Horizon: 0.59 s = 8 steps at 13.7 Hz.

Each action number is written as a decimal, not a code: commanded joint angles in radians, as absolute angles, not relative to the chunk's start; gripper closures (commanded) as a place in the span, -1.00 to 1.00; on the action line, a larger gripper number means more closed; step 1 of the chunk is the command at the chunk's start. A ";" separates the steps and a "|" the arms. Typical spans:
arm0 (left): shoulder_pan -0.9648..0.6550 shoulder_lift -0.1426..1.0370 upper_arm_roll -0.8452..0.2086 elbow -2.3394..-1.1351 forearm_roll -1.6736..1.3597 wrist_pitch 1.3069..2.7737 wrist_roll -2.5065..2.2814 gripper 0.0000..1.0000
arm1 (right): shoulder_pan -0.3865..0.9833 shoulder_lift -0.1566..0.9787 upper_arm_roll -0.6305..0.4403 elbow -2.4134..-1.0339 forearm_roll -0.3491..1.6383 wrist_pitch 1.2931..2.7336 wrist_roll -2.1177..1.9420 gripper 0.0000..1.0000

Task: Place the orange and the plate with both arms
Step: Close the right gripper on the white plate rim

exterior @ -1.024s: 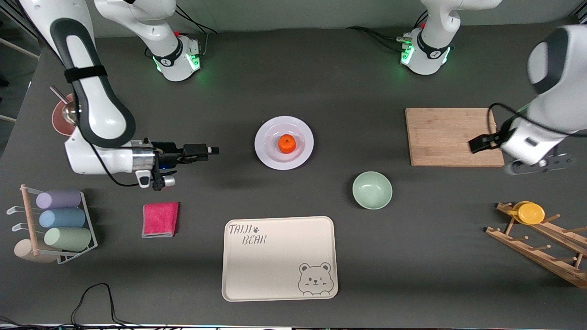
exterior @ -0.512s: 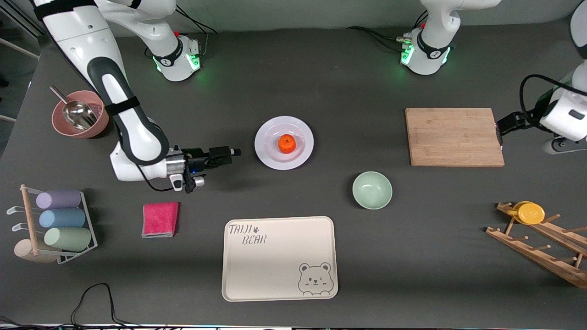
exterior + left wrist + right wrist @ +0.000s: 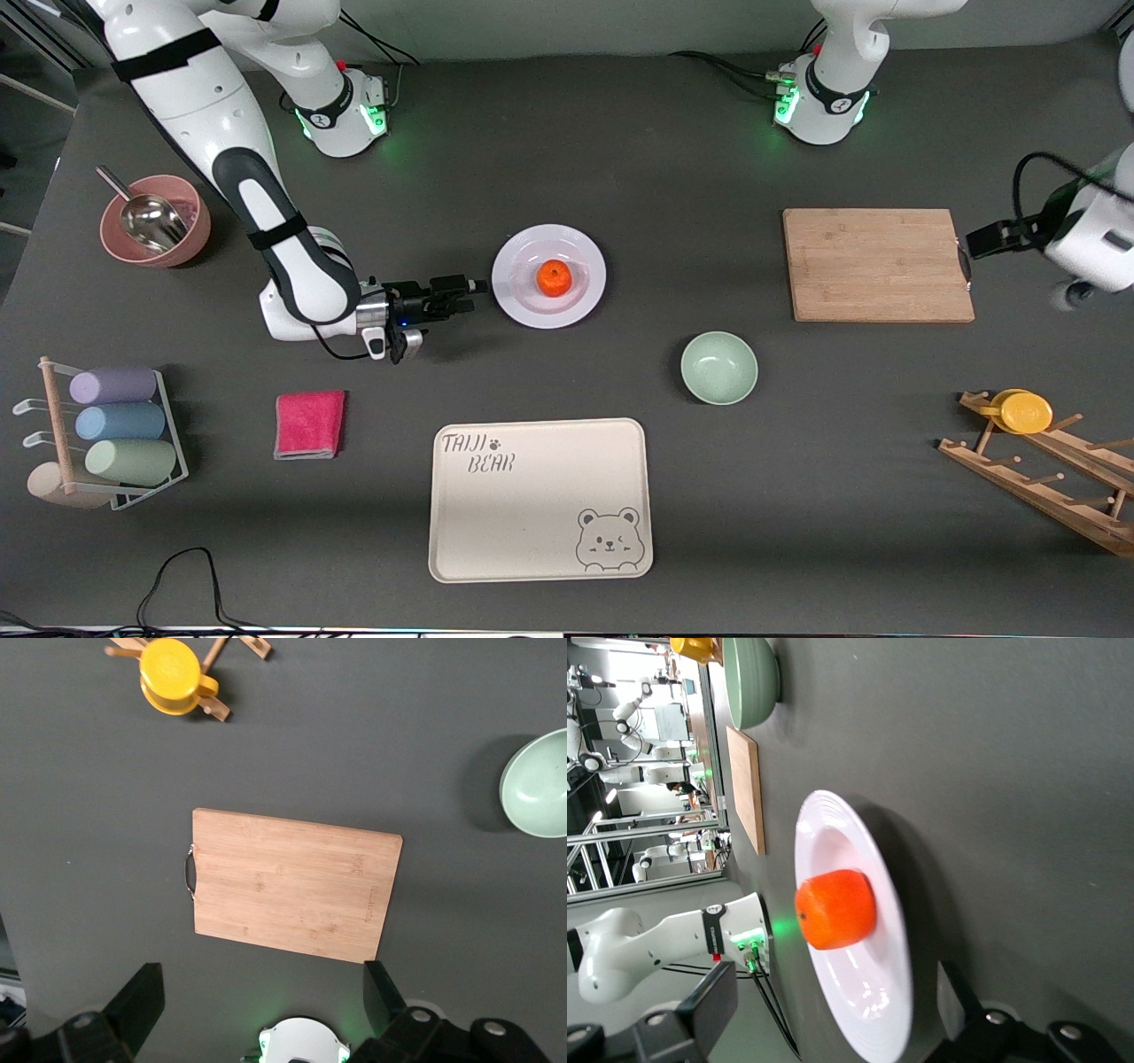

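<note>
Two claws spread open: right claw [image 3: 474,286] low beside the white plate [image 3: 523,301] holding the orange [image 3: 553,277] mid-frame; left claw [image 3: 257,1001] above the dark grey surface [image 3: 620,159], frame's right edge.

Orange [image 3: 554,277] in well of plate [image 3: 549,276], table centre. Right gripper [image 3: 472,287] low, just beside plate rim at plate's 9 o'clock, jaws apart. Bowl [image 3: 718,367] at plate's 4 o'clock, nearer front camera. Tray [image 3: 540,499] at plate's 6 o'clock, nearest camera. Cutting board [image 3: 877,264] at plate's 3 o'clock, toward left arm's end. Left gripper [image 3: 257,1010] up over table off board's outer edge, jaws apart. Cloth [image 3: 309,424] at tray's 9 o'clock.
</note>
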State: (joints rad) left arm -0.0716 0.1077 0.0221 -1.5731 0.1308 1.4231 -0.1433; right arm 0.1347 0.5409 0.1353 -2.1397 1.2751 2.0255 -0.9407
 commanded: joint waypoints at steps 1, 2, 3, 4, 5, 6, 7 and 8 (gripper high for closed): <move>-0.089 0.126 0.017 -1.540 0.140 1.390 -0.132 -1.00 | 0.140 0.571 0.135 -2.135 1.322 2.037 -1.006 -1.00; -0.103 0.129 0.017 -1.542 0.143 1.390 -0.144 -1.00 | 0.156 0.572 0.135 -2.135 1.322 2.058 -1.008 -1.00; -0.104 0.130 0.017 -1.542 0.143 1.388 -0.146 -1.00 | 0.181 0.572 0.135 -2.135 1.325 2.084 -1.008 -1.00; -0.103 0.133 0.018 -1.543 0.143 1.394 -0.144 -1.00 | 0.198 0.575 0.135 -2.135 1.338 2.107 -1.006 -1.00; -0.103 0.140 0.018 -1.540 0.146 1.400 -0.141 -1.00 | 0.216 0.577 0.135 -2.137 1.362 2.112 -1.006 -1.00; -0.101 0.140 0.018 -1.540 0.146 1.407 -0.141 -1.00 | 0.219 0.577 0.135 -2.135 1.365 2.114 -1.006 -1.00; -0.100 0.143 0.018 -1.540 0.146 1.410 -0.140 -1.00 | 0.222 0.580 0.135 -2.137 1.367 2.115 -1.006 -1.00; -0.097 0.147 0.018 -1.537 0.146 1.413 -0.135 -1.00 | 0.224 0.580 0.135 -2.137 1.367 2.115 -1.006 -1.00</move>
